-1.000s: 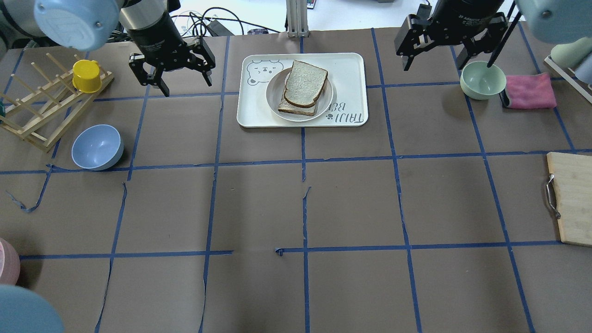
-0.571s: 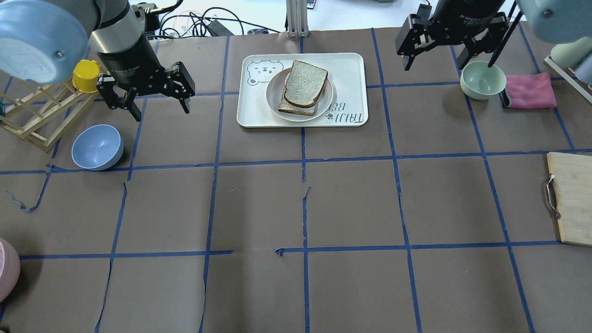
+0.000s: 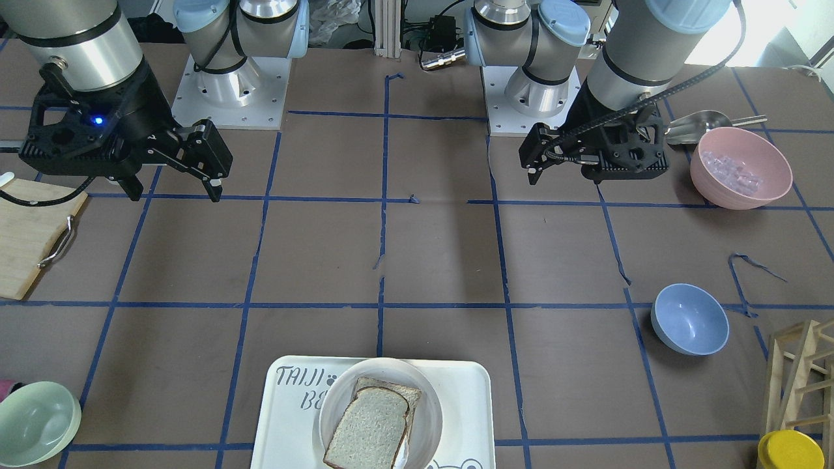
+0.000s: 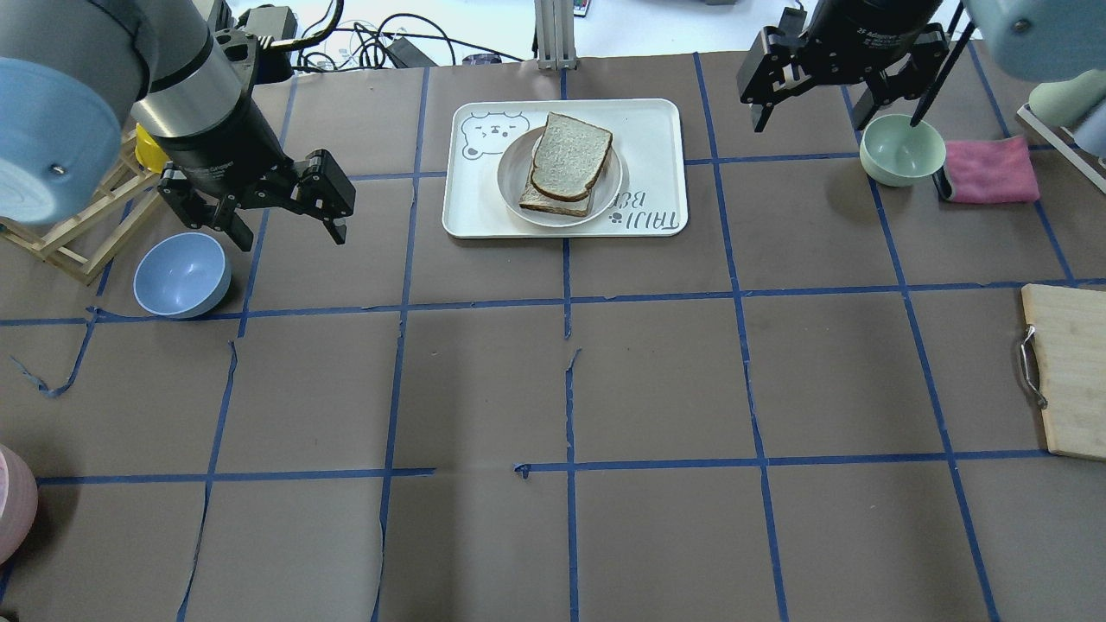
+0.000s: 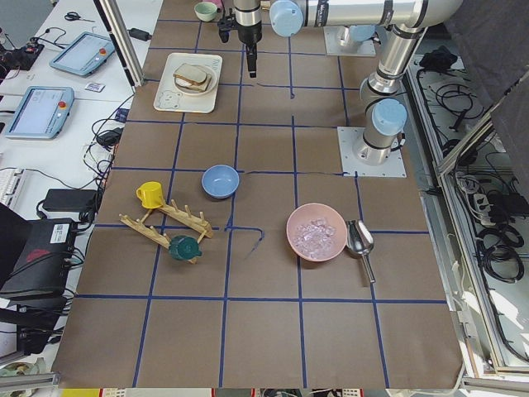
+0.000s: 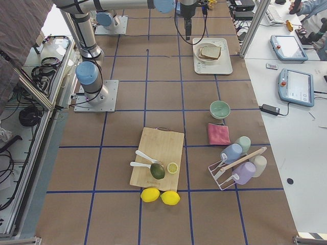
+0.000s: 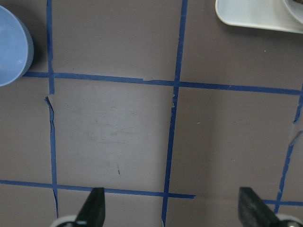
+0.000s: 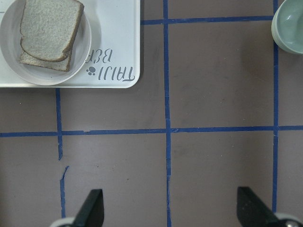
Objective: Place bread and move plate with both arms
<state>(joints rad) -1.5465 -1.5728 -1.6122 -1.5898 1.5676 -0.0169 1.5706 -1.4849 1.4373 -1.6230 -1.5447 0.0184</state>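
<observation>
The bread [image 4: 570,154], a pale slice with a dark brown crust, lies on top of a second slice on the round off-white plate [image 4: 510,173]. The plate stands on the white tray [image 4: 652,130] at the far middle of the table. My left gripper [image 4: 289,233] is open and empty, hovering left of the tray beside the blue bowl [image 4: 181,275]. My right gripper [image 4: 810,117] is open and empty, hovering right of the tray. The right wrist view shows the bread [image 8: 47,28] and plate [image 8: 83,53] at its upper left, with the right gripper [image 8: 170,208] open. The left wrist view shows the left gripper [image 7: 171,208] open over bare table.
A green bowl [image 4: 901,149] and pink cloth [image 4: 989,170] lie right of the right gripper. A wooden rack [image 4: 78,216] with a yellow cup [image 4: 149,149] stands at the far left. A cutting board [image 4: 1067,371] lies at the right edge. A pink bowl [image 3: 741,167] stands near the robot's base.
My left gripper has moved left and toward the robot, away from the tray, to beside the blue bowl. It stays open. The right gripper, bread and plate have not moved.
</observation>
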